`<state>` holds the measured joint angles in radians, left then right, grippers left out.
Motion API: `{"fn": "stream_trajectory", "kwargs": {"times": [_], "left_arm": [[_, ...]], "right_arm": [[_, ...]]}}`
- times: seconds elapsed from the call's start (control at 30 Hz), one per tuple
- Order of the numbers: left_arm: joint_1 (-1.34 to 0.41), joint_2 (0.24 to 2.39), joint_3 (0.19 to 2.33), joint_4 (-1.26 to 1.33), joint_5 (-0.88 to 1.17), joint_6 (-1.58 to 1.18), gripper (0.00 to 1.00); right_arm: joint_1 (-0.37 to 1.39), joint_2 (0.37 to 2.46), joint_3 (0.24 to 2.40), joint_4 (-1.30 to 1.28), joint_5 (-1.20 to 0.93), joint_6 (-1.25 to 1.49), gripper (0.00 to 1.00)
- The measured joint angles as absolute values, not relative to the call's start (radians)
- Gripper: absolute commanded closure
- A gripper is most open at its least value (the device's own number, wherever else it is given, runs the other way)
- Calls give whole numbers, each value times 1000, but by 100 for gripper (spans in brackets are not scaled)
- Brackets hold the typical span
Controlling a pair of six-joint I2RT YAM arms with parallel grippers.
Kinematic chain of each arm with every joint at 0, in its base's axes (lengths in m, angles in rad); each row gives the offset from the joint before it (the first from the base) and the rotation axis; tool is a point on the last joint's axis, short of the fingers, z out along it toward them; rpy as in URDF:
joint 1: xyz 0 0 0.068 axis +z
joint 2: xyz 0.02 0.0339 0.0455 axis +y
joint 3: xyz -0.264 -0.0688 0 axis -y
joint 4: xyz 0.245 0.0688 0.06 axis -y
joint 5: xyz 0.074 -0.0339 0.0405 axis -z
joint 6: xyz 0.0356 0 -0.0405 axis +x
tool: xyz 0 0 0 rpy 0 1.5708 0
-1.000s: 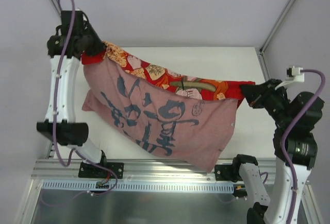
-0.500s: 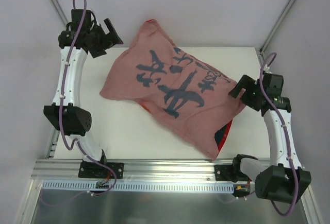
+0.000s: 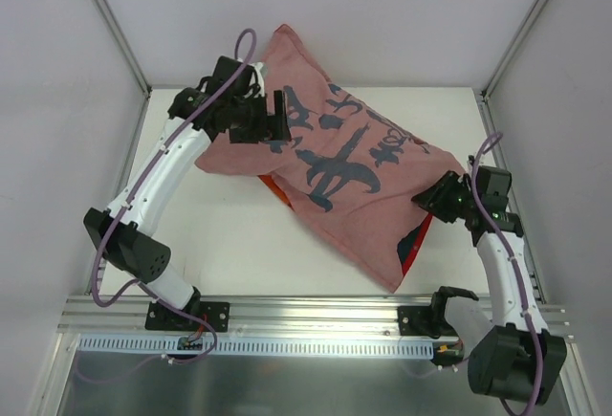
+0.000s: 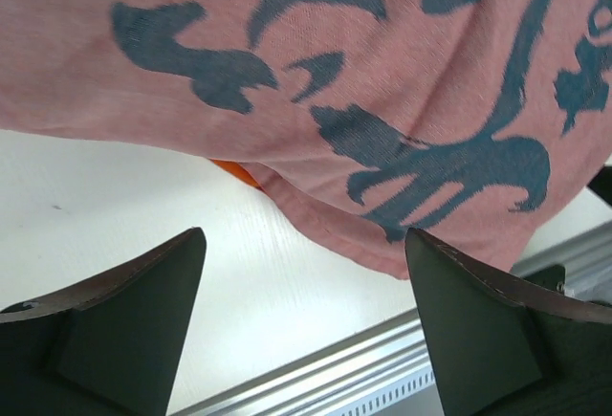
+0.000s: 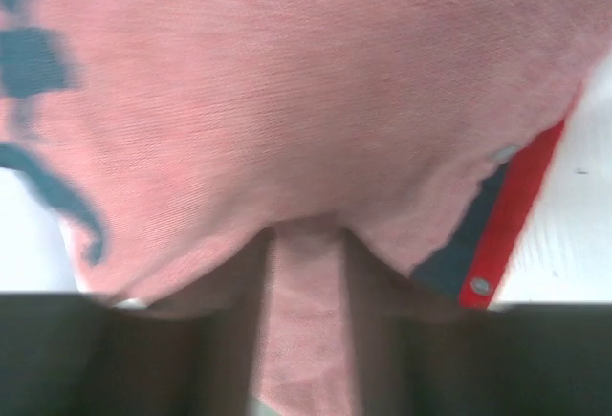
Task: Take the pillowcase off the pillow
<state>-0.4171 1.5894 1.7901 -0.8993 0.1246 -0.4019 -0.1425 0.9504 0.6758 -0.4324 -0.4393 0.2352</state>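
The pillowcase (image 3: 354,186) lies inside out on the table, faded pink with dark blue characters, running from the back centre to the front right. A red edge with snaps (image 5: 507,215) shows at its right opening. The pillow is hidden. My left gripper (image 3: 271,121) hovers over the cloth's left end, open, with only bare table between its fingers (image 4: 304,244); the pink cloth (image 4: 382,72) lies just beyond them. At the cloth's right edge my right gripper (image 3: 432,198) is closing on a fold of pink fabric that fills the gap between its fingers (image 5: 306,273).
The white table (image 3: 239,244) ends in an aluminium rail (image 3: 306,316) at the near edge, also seen in the left wrist view (image 4: 382,368). Grey walls and frame posts (image 3: 110,24) close in the back and sides.
A second ago both grippers held the pillowcase up, stretched between them. It has dropped onto the table. The left gripper opened and moved right over it; the right one is closing on its right edge.
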Motion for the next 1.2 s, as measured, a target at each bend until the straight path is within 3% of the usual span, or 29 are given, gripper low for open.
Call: {"fn": "stream_trajectory", "kwargs": {"times": [0.07,0.13,0.27,0.3,0.33,0.43,0.53,0.73,0.8,0.83,0.87,0.9,1.0,1.2], "left_arm": [[-471,1597,1790,-899,122,-402,15],[-519,1605,1791,-898,120,-402,16],[-587,1647,1805,-896,120,-402,17],[-597,1660,1808,-895,120,-402,17],[-604,1672,1810,-895,120,-403,17],[-617,1699,1810,-896,120,-403,16],[-626,1703,1810,-896,119,-403,15],[-642,1680,1782,-894,112,-402,15],[-642,1663,1758,-896,110,-403,15],[-642,1655,1748,-896,110,-403,15],[-642,1649,1741,-896,109,-403,16],[-642,1645,1736,-896,105,-403,16],[-643,1644,1729,-894,102,-403,16],[-656,1644,1705,-895,96,-403,16]], "right_arm": [[-142,889,678,-425,-455,254,86],[-142,822,681,-426,-467,263,97],[-142,706,683,-444,-481,273,99],[-142,688,683,-451,-482,272,95],[-142,667,684,-465,-482,270,56],[-142,652,685,-489,-475,271,12],[-142,676,672,-493,-472,271,2],[-146,753,553,-365,-528,325,1],[-146,770,505,-304,-549,354,8],[-146,781,486,-276,-558,364,26],[-146,795,476,-252,-567,372,37],[-146,810,472,-235,-573,383,58],[-146,818,473,-208,-586,396,86],[-143,714,557,-334,-553,349,99]]}}
